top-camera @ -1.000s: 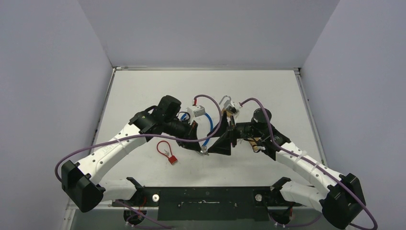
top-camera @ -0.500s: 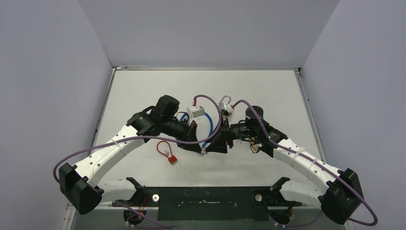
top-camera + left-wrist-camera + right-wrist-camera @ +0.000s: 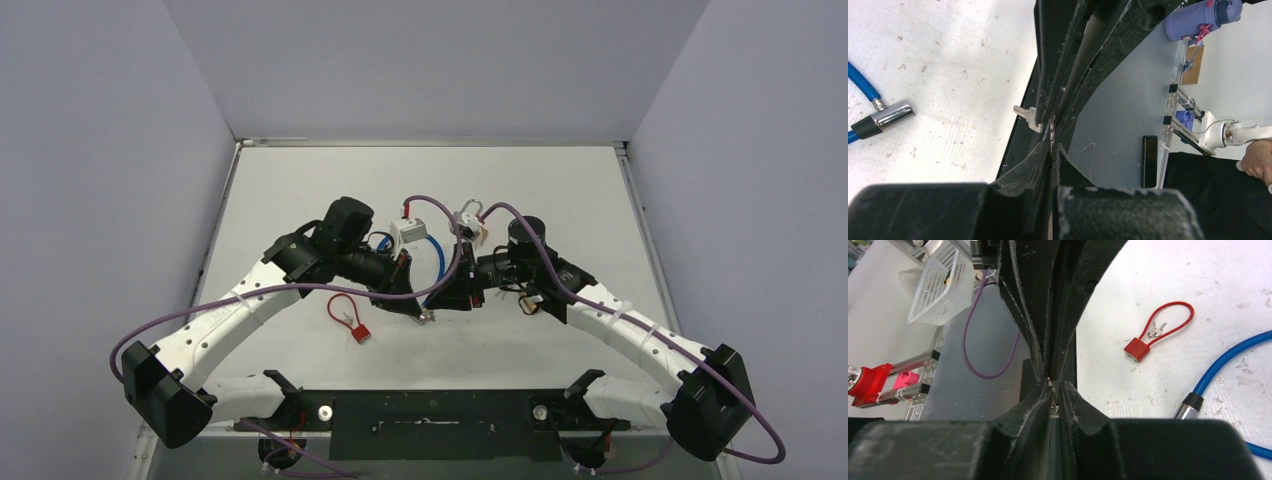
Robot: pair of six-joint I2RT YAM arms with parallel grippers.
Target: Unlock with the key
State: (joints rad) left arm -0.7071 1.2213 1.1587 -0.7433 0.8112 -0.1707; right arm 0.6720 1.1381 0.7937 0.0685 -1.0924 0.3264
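**A:** How is the left claw (image 3: 1052, 131) found?

**B:** It is pressed together on a small silver key (image 3: 1027, 114). One end of the key is left sticking out sideways from between the black fingers (image 3: 1040, 165).

**A:** And the right claw (image 3: 1050, 386)?

**B:** It is set tip to tip against the left claw, with its fingers closed almost together. A thin sliver of metal is pinched between them. It is taken to be the same key, though very little of it can be seen from that side.

**A:** Where are the two claws placed?

**B:** They are met over the middle of the white bench (image 3: 560, 180), between the two arms.

**A:** What is seen around them?

**B:** A blue plastic-coated cable lock (image 3: 440, 262) is laid on the bench just behind the claws. Its chrome end piece (image 3: 892, 114) is seen near the key but apart from it. Further out, on the left arm's side, a small red padlock with a red cable loop (image 3: 1137, 349) is laid flat. Two little keys (image 3: 1154, 330) are seen inside that loop.
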